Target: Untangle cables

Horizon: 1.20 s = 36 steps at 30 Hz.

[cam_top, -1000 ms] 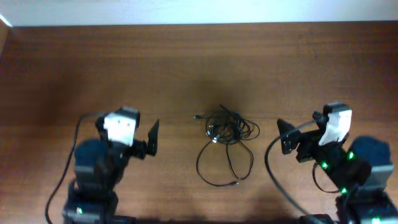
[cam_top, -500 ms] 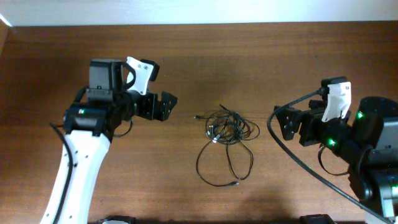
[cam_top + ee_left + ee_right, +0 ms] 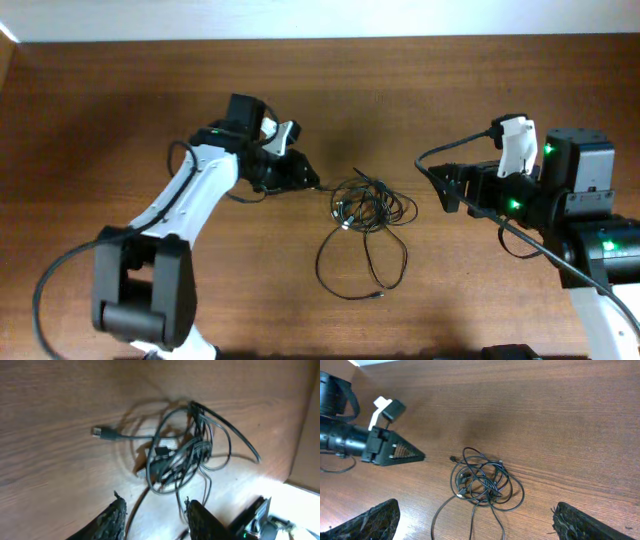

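The cables lie mid-table as a tangle of thin black cords, with one loose loop trailing toward the front. My left gripper hovers just left of the tangle, close to a plug end. In the left wrist view the cables and a plug lie ahead of the left gripper; its fingers are apart, holding nothing, with a strand on the table beneath the gap. My right gripper stands wide open right of the tangle. The right wrist view shows the cables between that gripper's fingers, well below them.
The wooden table ends at a pale wall strip along the back. A thick black arm cable arcs beside the right arm. The left arm's white link stretches across the front left.
My left arm swung right and down to the tangle's edge, and its jaws narrowed. The right arm shifted a little and turned toward the cables. The cables lie unmoved.
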Tool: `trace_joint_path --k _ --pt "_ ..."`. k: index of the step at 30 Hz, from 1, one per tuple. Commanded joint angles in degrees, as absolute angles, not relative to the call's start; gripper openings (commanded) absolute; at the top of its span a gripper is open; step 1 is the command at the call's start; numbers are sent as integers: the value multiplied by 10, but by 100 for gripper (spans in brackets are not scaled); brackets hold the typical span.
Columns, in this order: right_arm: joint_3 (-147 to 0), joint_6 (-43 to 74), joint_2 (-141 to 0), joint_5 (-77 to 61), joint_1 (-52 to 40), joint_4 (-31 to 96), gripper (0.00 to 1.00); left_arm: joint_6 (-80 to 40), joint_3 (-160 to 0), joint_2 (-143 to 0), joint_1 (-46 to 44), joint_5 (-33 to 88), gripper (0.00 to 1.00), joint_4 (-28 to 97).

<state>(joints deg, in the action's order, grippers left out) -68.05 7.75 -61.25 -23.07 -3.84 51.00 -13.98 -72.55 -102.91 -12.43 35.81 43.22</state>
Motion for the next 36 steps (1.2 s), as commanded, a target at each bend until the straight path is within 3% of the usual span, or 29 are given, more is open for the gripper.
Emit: trace_joint_path --k 1,5,12,16,19,26,34,36 --pt "-691 79 -619 -238 -41 510 99 -215 -734 -1079 -147 341 40 405" --pt "-691 79 -626 -238 -41 517 99 -225 -734 -1127 -180 341 37 368" --pt "-691 80 -638 -238 -41 526 99 -255 -734 -1182 -205 327 20 328" --pt "-691 79 -644 -238 -41 528 99 -255 -734 -1182 -209 315 0 320" --pt "-691 79 -651 -238 -41 525 99 -243 -753 -1164 -206 319 0 331" --pt "-691 101 -673 -286 -41 493 99 -196 -817 -971 -206 363 0 374" --pt "-691 186 -673 -335 -41 423 100 -197 -832 -830 -206 362 0 340" --pt "-691 204 -673 -335 -41 419 96 -199 -833 -816 -206 362 0 316"
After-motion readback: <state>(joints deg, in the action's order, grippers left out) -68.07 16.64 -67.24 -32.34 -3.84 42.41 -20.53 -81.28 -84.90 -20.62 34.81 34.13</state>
